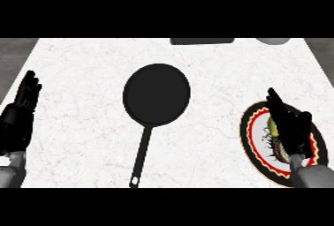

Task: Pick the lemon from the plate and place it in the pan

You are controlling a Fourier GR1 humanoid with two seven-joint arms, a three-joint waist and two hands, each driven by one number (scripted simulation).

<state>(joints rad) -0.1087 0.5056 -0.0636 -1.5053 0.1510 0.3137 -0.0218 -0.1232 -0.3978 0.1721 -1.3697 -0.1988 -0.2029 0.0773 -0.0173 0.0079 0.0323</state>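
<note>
A black pan (157, 93) lies in the middle of the counter, its long handle (142, 154) pointing toward me. At the right sits a round plate (250, 137) with a red, black and cream patterned rim. On it a yellow-green lemon (273, 128) shows only as a sliver beside my right hand (291, 129). That hand hangs over the plate with straight fingers pointing away from me, covering most of the lemon. My left hand (18, 115) rests open at the left edge, fingers up.
The white marble counter (78, 79) runs wide around the pan. A dark object (202, 41) and a pale round one (274, 40) sit at the far edge. Grey floor shows past the left and right counter edges.
</note>
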